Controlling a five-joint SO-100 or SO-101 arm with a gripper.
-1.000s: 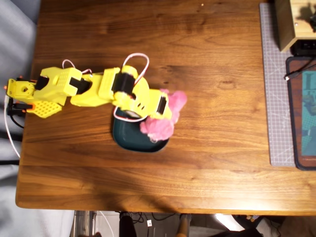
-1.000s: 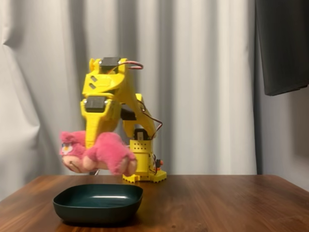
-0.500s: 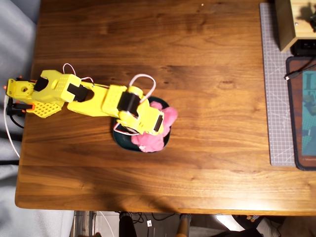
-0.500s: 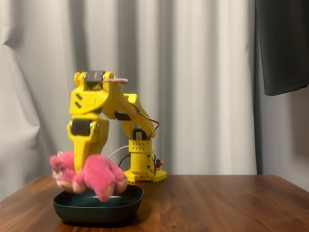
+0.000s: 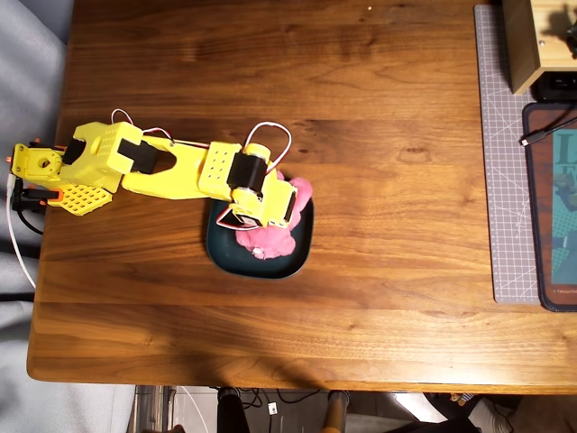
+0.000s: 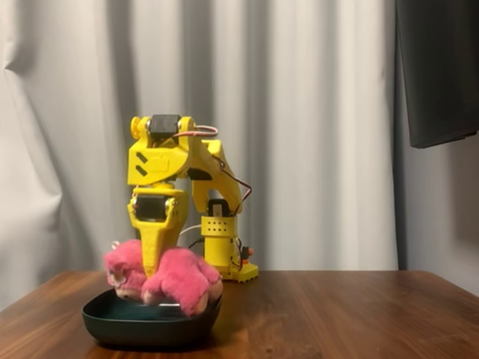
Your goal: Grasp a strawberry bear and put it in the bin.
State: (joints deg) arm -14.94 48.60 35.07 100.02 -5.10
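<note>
Pink strawberry bear [image 6: 171, 278] hangs at rim level over teal bin [image 6: 112, 323], directly beneath your end effector [image 6: 156, 275]. End effector points straight down, apparently pinching plush; jaws buried in fur. Wooden tabletop [image 5: 379, 180] around bin. Your next call: spread jaws, lift straight up.

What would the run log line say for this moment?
stage: placing | pincer: shut on strawberry bear | bear: at rim level over teal bin, one limb over the rim | release: not yet | table: otherwise bare near bin
</note>
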